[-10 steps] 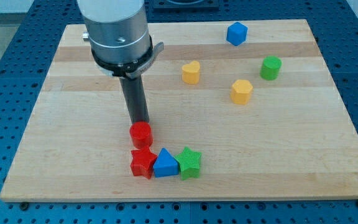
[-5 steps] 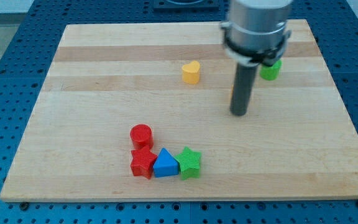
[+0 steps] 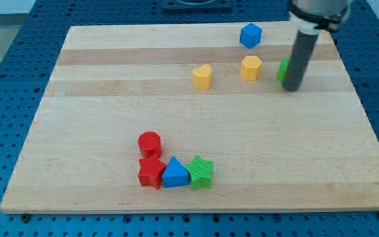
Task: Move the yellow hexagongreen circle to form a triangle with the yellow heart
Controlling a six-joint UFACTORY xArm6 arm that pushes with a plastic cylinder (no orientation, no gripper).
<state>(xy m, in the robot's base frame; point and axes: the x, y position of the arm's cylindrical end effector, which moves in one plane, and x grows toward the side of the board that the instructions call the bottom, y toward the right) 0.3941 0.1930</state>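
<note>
The yellow heart (image 3: 202,76) lies on the wooden board (image 3: 97,105) right of centre, toward the view's top. The yellow hexagon (image 3: 251,67) sits just to its right, a little higher. The green circle (image 3: 283,70) is further right, mostly hidden behind my rod; only its left edge shows. My tip (image 3: 292,88) rests on the board right beside the green circle, at its lower right, and well to the right of the yellow hexagon.
A blue cube (image 3: 250,35) sits near the board's top edge above the yellow hexagon. A red circle (image 3: 149,142), a red star (image 3: 151,172), a blue triangle (image 3: 174,173) and a green star (image 3: 201,172) cluster near the bottom edge.
My rod moved from the red circle across to the right, ending at the green circle. The yellow hexagon shifted up, level with the yellow heart.
</note>
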